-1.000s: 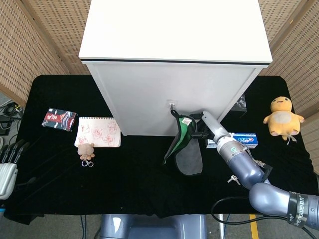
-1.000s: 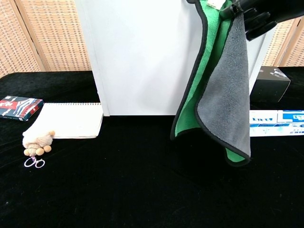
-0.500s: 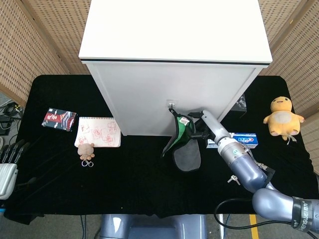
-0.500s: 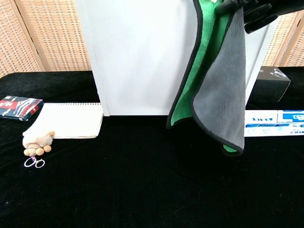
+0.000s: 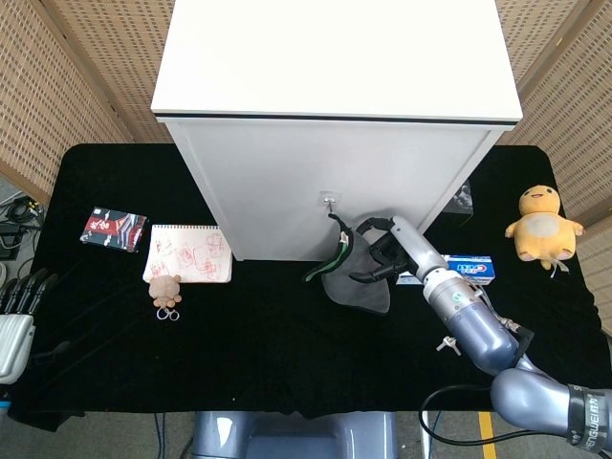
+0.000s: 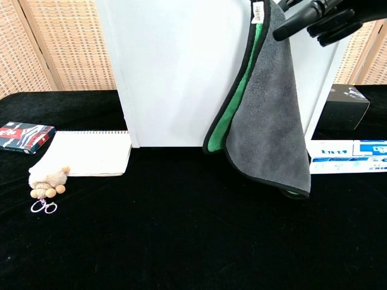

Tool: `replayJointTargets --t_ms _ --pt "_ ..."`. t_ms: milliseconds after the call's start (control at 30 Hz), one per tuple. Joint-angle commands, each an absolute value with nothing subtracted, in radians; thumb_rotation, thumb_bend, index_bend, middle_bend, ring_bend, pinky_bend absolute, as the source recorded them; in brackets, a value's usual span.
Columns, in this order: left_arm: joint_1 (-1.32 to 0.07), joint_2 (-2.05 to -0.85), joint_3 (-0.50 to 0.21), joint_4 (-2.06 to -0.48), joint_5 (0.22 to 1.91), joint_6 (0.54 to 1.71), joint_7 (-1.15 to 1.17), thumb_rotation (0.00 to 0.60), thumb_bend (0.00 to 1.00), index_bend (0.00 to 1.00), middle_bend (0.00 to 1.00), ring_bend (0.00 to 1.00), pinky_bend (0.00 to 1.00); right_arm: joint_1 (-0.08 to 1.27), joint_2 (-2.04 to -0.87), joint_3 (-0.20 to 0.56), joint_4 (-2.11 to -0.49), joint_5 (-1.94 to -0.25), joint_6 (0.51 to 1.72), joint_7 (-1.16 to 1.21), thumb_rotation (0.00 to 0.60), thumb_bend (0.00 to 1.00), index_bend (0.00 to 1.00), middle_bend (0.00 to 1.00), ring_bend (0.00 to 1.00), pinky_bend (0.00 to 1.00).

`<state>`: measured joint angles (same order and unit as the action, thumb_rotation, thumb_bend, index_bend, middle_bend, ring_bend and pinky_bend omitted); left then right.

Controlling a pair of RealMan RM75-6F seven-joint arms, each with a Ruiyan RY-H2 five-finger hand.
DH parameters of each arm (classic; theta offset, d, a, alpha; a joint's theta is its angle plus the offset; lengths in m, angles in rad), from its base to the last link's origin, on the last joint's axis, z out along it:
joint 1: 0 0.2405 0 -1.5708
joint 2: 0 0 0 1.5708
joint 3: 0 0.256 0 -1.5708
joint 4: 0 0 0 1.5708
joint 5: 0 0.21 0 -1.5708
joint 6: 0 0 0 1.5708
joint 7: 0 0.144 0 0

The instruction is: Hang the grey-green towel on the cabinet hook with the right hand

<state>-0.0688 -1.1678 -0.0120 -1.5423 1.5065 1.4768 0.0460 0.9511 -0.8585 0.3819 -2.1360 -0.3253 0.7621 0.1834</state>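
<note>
Black cloth covers the table (image 5: 249, 316) under the white cabinet (image 5: 335, 182). Just below its hook (image 5: 329, 201) hangs the grey-green towel (image 6: 266, 115), let go by the right hand (image 5: 378, 251) (left hand (image 5: 21, 292) idle, fingers apart). Its loop seems on the hook; only withdrawing the right hand remains.

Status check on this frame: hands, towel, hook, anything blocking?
Right hand at towel, grip released. Towel's top corner up at the hook; it seems to have caught. Left hand idle at table edge. Nothing blocking.

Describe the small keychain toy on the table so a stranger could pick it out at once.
Start at the white cabinet, then go left along the black table to the notebook with red drawings. The toy lies at that notebook's near edge: a small tan plush with metal rings, unlike the bigger yellow plush far right.
</note>
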Motion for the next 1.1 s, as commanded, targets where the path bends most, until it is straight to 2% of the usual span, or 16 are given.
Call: replayJointTargets --t_ms 33,200,467,800,1033,1100 --pt "-0.07 -1.168 -0.012 -1.541 1.506 1.475 0.046 0.6 0.0 0.0 0.0 0.0 0.0 0.951 -0.859 0.376 -2.135 -0.329 0.763 0.179 0.6 0.12 0.46 1.0 1.0 1.0" --pt "-0.069 -1.168 -0.012 -1.541 1.507 1.477 0.047 0.6 0.0 0.0 0.0 0.0 0.0 0.937 -0.853 0.363 -2.135 -0.357 0.775 0.165 0.6 0.11 0.44 1.0 1.0 1.0" --pt "-0.067 -1.168 -0.01 -1.544 1.512 1.482 0.049 0.6 0.0 0.0 0.0 0.0 0.0 0.879 -0.836 0.305 -2.145 -0.505 0.85 0.084 0.6 0.11 0.42 1.0 1.0 1.0" --pt "-0.063 -1.166 -0.007 -1.551 1.521 1.492 0.053 0.6 0.0 0.0 0.0 0.0 0.0 0.764 -0.823 0.21 -2.136 -0.788 0.901 0.002 0.6 0.11 0.42 1.0 1.0 1.0" --pt "-0.062 -1.163 -0.006 -1.552 1.525 1.496 0.047 0.6 0.0 0.0 0.0 0.0 0.0 0.655 -0.831 0.12 -2.076 -1.107 0.973 -0.057 0.6 0.11 0.43 1.0 1.0 1.0" --pt "-0.06 -1.161 -0.006 -1.554 1.528 1.5 0.044 0.6 0.0 0.0 0.0 0.0 0.0 0.615 -0.847 0.075 -2.001 -1.275 1.027 -0.115 0.6 0.12 0.44 1.0 1.0 1.0"
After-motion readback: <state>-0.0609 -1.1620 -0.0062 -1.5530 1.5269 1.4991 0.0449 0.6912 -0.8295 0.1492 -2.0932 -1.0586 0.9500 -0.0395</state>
